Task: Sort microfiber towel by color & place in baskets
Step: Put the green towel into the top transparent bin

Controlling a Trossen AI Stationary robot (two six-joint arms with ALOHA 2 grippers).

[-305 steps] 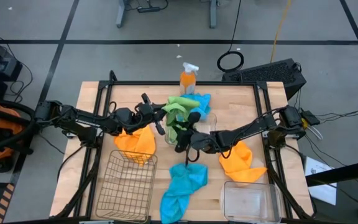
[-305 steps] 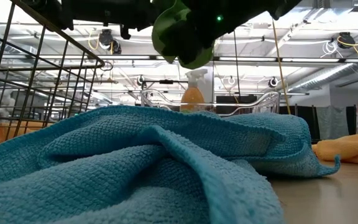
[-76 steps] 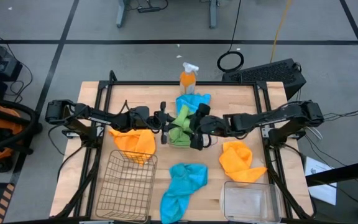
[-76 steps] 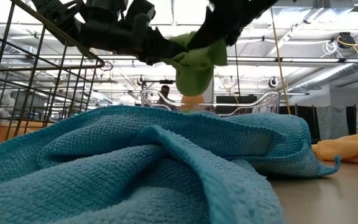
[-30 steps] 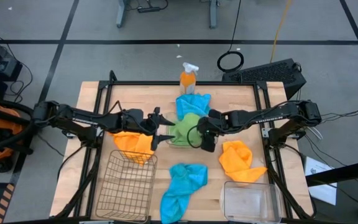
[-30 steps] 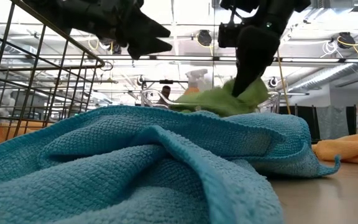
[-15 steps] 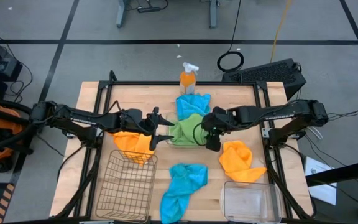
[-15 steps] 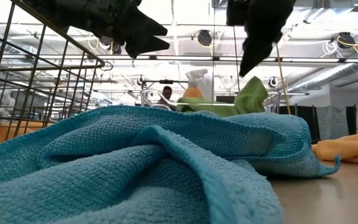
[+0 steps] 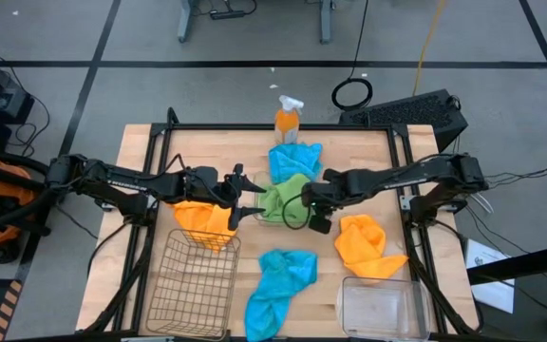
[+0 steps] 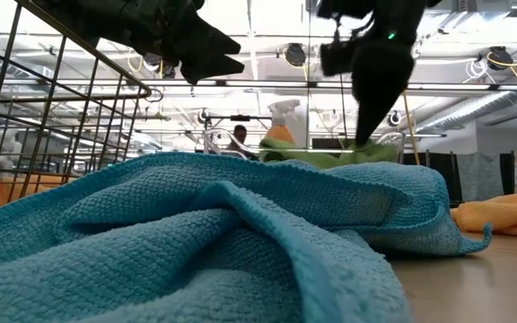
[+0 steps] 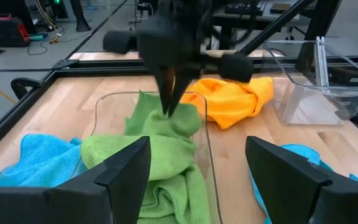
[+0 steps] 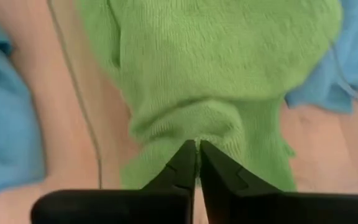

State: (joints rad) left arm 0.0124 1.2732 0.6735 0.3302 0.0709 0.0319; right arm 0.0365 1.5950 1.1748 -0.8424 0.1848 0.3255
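Note:
Two green microfiber towels [image 9: 275, 198] lie heaped in a clear basket [image 11: 207, 146] at the table's middle. My right gripper [image 12: 197, 148] stands over them, shut, fingers pointing down. My left gripper [image 9: 254, 197] hovers open just left of that basket, nothing between its fingers. One blue towel [image 9: 295, 157] lies beyond the basket, and another [image 9: 278, 283] lies near the front. An orange towel [image 9: 202, 220] lies on the left and a second [image 9: 368, 242] on the right. The wire basket [image 9: 195, 285] stands at front left and another clear basket [image 9: 380, 306] at front right. My right gripper presses its shut fingertips [image 12: 188, 163] down on a bunched-up part of the top green towel [image 12: 185, 127], on the heap's right side. It comes from above, pointing down. The towel lies in the clear basket and spills over its rim.
An orange spray bottle [image 9: 288, 119] stands at the table's far edge behind the blue towel. A black frame rail [image 9: 402, 171] runs along each side of the table. Bare wood shows between the front baskets and along the far corners.
My right gripper rose off the green towel and drew slightly toward the table's right edge. It then came back down onto the towel. A corner of the towel that stood up half a second ago now lies low in the basket.

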